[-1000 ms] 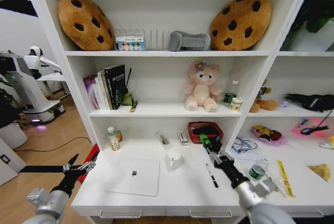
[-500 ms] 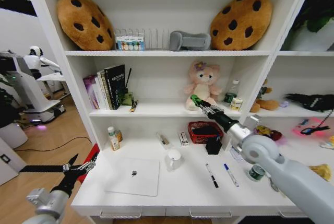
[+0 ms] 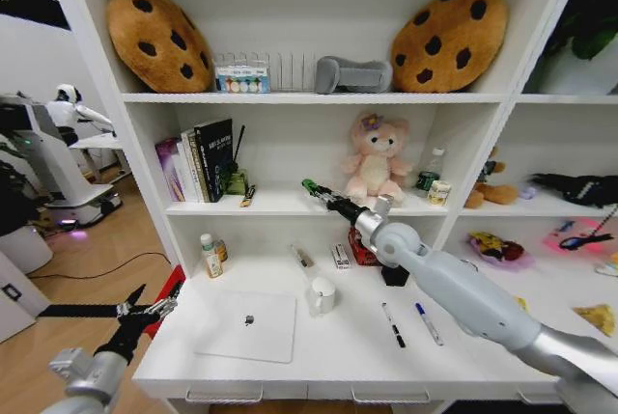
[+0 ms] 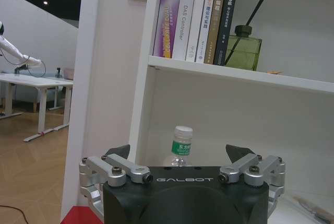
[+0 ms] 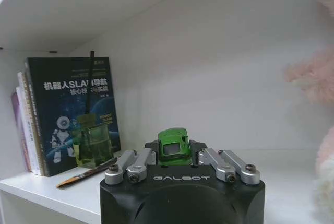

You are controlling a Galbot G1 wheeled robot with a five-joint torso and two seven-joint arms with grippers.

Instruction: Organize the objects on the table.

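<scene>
From the head camera we see the right tool (image 3: 311, 185) reaching over the middle shelf (image 3: 280, 206), the pink plush (image 3: 375, 158) just beside it and the laptop (image 3: 247, 326) and two pens (image 3: 392, 324) on the counter (image 3: 338, 351) below; half a second ago it was farther right, before the plush. In the left wrist view our left tool (image 4: 180, 157) hangs spread apart off the counter's end, a bottle (image 4: 181, 145) ahead. In the right wrist view the right tool is clamped on the green toy car (image 5: 173, 143), books (image 5: 68, 112) and a diffuser (image 5: 93, 143) beyond.

The word "GALBOT" stands on the black housing of the left gripper (image 4: 180, 162) and of the right gripper (image 5: 173, 155), "DAS Controller" stands on a white book spine (image 4: 183, 21), and "SLAM" stands on a dark book cover (image 5: 72, 110).
</scene>
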